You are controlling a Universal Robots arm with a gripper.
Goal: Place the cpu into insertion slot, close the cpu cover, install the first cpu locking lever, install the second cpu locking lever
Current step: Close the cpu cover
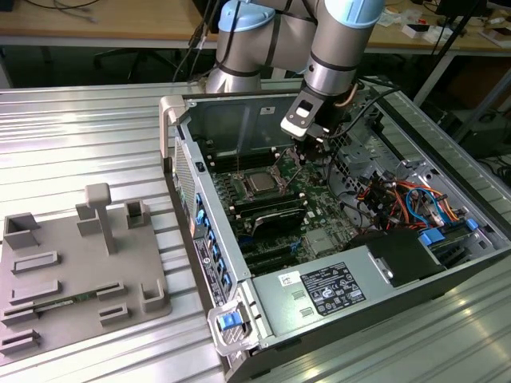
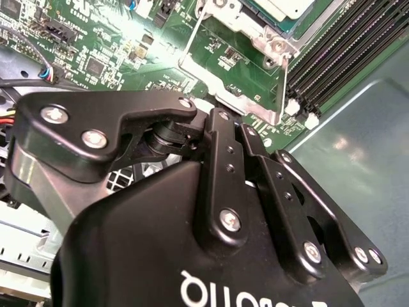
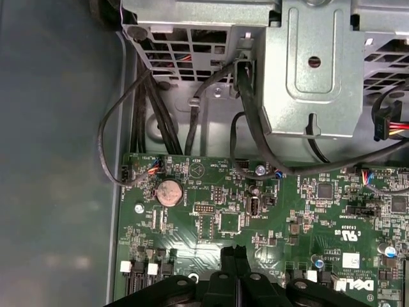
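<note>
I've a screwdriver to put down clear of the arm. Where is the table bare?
Bare ribbed table at the exterior view's upper left, beyond the grey fixture tray, and again at its lower right, past the computer case. Crowded: inside the case, where the gripper hangs over the motherboard beside the cables.

We're seeing the cpu (image 1: 261, 183), silver-grey and square, lying flat in the insertion slot (image 1: 247, 180) mid-board on the motherboard (image 1: 315, 203). The cpu cover (image 2: 246, 22) is framing it in silver, with thin wire locking levers (image 2: 190, 43) sitting alongside.
</note>
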